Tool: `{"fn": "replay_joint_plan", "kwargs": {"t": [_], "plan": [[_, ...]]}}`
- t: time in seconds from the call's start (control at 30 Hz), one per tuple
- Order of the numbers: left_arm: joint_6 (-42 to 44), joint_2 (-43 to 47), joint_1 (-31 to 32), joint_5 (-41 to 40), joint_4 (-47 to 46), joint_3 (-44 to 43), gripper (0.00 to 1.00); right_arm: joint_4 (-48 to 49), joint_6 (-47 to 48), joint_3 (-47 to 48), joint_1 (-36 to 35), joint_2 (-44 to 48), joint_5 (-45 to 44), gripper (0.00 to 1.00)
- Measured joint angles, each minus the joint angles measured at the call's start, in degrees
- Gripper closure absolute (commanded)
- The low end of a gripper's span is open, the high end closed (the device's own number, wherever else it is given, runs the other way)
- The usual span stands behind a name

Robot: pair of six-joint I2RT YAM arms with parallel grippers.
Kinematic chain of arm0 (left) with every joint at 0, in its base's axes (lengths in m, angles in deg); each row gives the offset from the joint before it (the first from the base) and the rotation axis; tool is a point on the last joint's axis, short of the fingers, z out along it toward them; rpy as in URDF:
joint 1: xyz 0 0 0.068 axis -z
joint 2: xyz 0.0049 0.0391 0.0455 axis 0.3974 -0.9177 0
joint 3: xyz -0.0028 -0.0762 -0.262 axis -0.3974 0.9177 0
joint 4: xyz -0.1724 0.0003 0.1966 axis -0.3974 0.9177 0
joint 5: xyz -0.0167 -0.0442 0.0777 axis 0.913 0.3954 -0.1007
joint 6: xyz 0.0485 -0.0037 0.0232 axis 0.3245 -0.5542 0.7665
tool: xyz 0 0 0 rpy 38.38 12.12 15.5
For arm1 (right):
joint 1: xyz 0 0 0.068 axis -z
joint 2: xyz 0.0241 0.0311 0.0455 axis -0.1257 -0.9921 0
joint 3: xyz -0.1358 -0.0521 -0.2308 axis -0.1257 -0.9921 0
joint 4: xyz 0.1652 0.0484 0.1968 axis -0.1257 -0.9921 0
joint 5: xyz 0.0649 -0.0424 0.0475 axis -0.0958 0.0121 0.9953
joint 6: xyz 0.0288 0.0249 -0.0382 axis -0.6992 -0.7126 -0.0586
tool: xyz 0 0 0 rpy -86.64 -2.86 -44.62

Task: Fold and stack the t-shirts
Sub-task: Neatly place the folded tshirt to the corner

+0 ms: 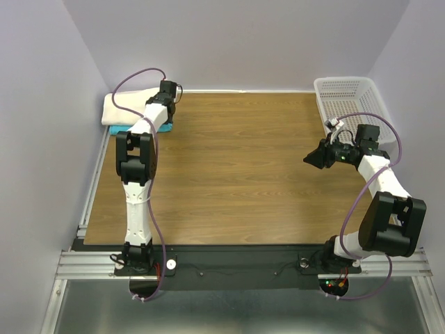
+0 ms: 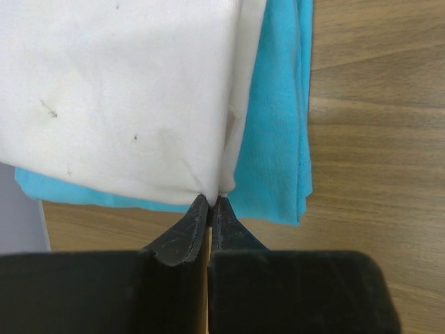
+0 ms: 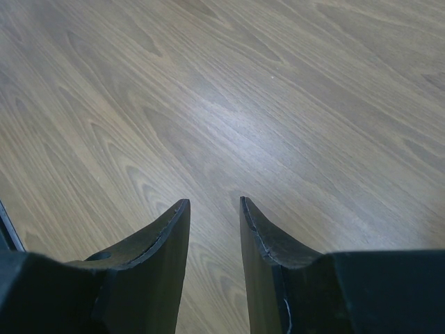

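A soft cream-white cloth t-shirt (image 2: 118, 90), folded flat and flecked with a few small dark specks, lies on top of a finer-knit turquoise-blue cloth t-shirt (image 2: 278, 139) at the far left corner of the wood-grain bench (image 3: 208, 90). The blue one shows only as a band along the right side and a strip under the near hem; the rest is covered. The stack runs off the top of the left wrist view, and in the top view the left arm hides part of it. The black, curved left fingers (image 2: 184, 236) are pressed together, pinching the near corner of the cream shirt, which gathers to a point at their tips. The right fingers (image 3: 156, 250) stand apart above bare bench. A white plastic mesh basket (image 1: 341, 89) sits at the far right corner.
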Motion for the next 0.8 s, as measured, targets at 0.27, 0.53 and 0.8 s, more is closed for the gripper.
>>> {"fn": "replay_joint_plan", "kwargs": {"t": [0.27,0.53,0.8], "plan": [[-0.85,1.07,0.17,0.66,1.16,-1.55,1.0,-0.13,0.11,0.0,0.0,0.0,0.02,0.6],[-3.21,1.07,1.9,5.27,3.56,-3.02,0.58,-0.17,0.24,0.0,0.0,-0.15,-0.04,0.6],[-4.98,5.55,3.41,8.63,1.7,0.31,0.41,-0.28,2.75,0.0,0.0,-0.11,-0.28,0.59]]}}
